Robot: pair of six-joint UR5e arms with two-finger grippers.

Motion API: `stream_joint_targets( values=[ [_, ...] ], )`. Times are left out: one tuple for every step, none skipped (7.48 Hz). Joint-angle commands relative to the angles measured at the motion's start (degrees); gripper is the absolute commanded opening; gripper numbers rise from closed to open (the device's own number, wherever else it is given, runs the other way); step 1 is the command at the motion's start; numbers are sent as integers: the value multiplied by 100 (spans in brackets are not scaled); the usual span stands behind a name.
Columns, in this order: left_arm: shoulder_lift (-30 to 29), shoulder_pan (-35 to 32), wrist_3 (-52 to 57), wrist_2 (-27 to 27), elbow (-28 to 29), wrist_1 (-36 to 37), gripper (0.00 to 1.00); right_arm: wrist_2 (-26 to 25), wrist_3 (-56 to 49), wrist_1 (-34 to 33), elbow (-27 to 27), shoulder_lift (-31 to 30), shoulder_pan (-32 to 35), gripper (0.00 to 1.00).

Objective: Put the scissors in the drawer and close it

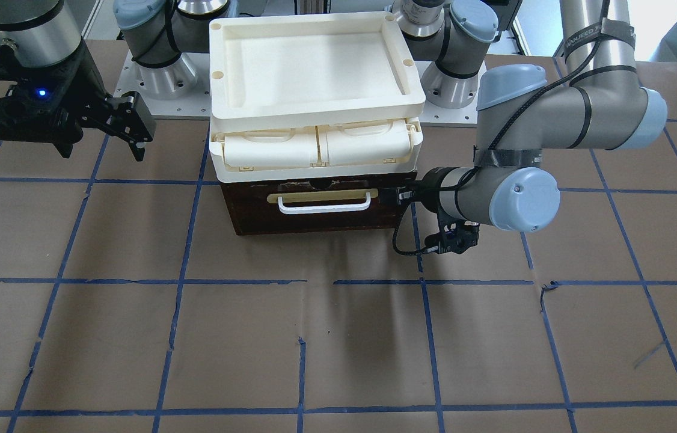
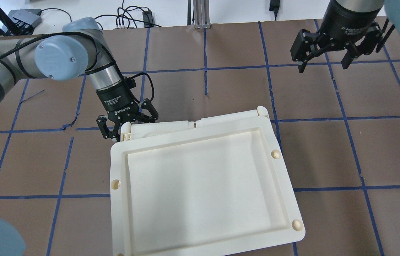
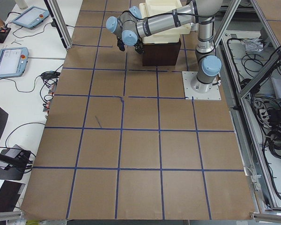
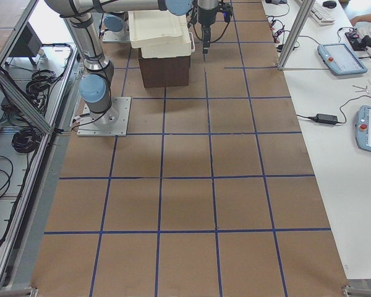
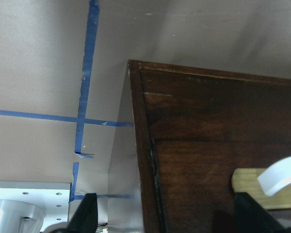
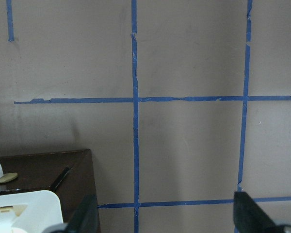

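The drawer (image 1: 254,210) is shut; its dark brown front with the white bar handle (image 1: 323,208) sits flush under the cream unit. It also shows in the left wrist view (image 5: 208,136) and at a corner of the right wrist view (image 6: 39,170). The scissors show in no view. My left gripper (image 2: 128,122) is open and empty, low at the drawer front's end, right by its corner (image 1: 403,195). My right gripper (image 2: 322,63) is open and empty, raised well off to the other side (image 1: 131,129).
A cream tray (image 2: 118,167) lies on top of cream plastic compartments (image 1: 314,147) above the drawer. Brown table with blue tape grid (image 1: 338,337) spreads in front. The arm bases (image 1: 158,78) stand behind the unit.
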Motion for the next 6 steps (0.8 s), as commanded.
stream_joint_targets(
  values=[
    [19, 11, -28, 24, 107, 726, 100, 0, 5, -5, 3, 0, 0, 100],
    [167, 29, -10, 59, 142, 1864, 100, 0, 5, -5, 3, 0, 0, 100],
    [403, 46, -2, 86, 143, 2467, 100, 0, 5, -5, 3, 0, 0, 100],
    [606, 116, 7, 121, 169, 2716, 100, 0, 5, -5, 3, 0, 0, 100],
    [790, 221, 7, 356, 256, 2719, 100, 0, 5, -5, 3, -17, 0, 100],
    [958, 335, 16, 602, 353, 2649, 100, 9, 5, 3, -5, -26, 9, 100]
  ],
)
